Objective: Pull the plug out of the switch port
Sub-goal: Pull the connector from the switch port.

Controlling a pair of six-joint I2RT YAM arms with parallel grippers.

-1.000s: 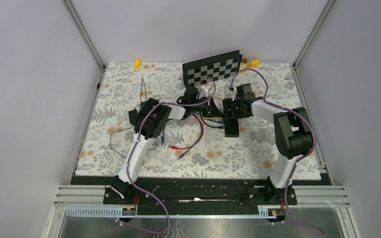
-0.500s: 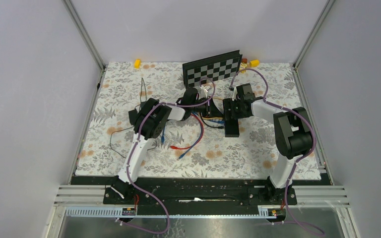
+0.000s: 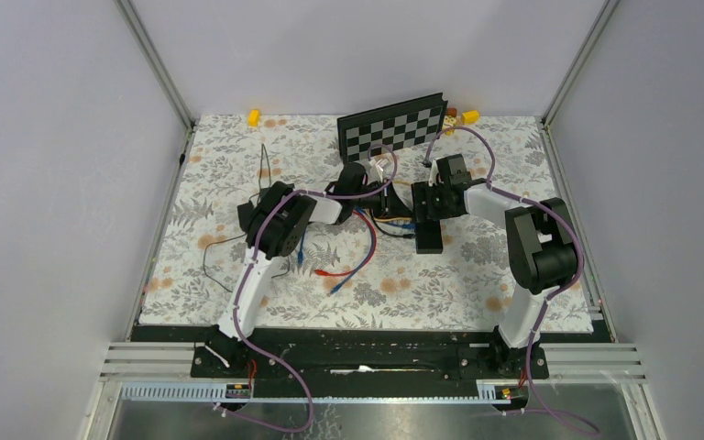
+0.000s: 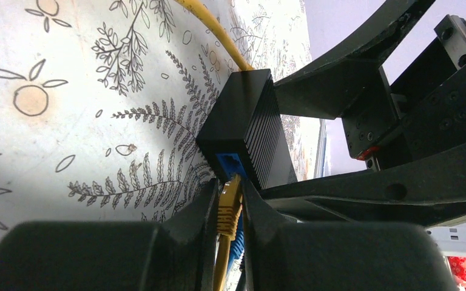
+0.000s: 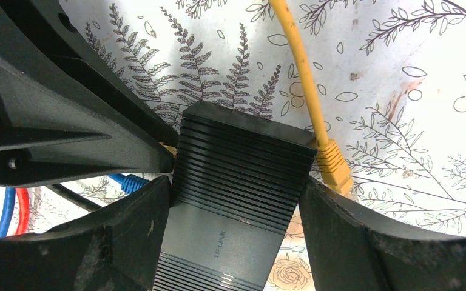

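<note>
Blue lies nearest me: 1 red cable [image 3: 333,272] and 1 blue cable [image 3: 364,259] loop loose on the floral-printed mat [image 3: 229,151] ahead of my 2 arms. Past them, my left gripper [image 4: 229,189] is pinched tight on 1 yellow plastic plug [image 4: 228,209]. The plug's tip is at the blue port face of the black ribbed switch box [image 5: 243,163], and I cannot tell how deep it sits. 1 blue plug [image 5: 135,182] lies just beside it. My right gripper [image 5: 236,194] clamps the switch box, its 2 fingers pressed against opposite sides. Pale lettering on the lid reads TP-LINK. A 2nd yellow plug [image 5: 332,167] meets the box's other end. Farthest back stand 1 black-and-white checkerboard [image 3: 394,126] and 2 small yellow blocks [image 3: 254,116], well apart.
</note>
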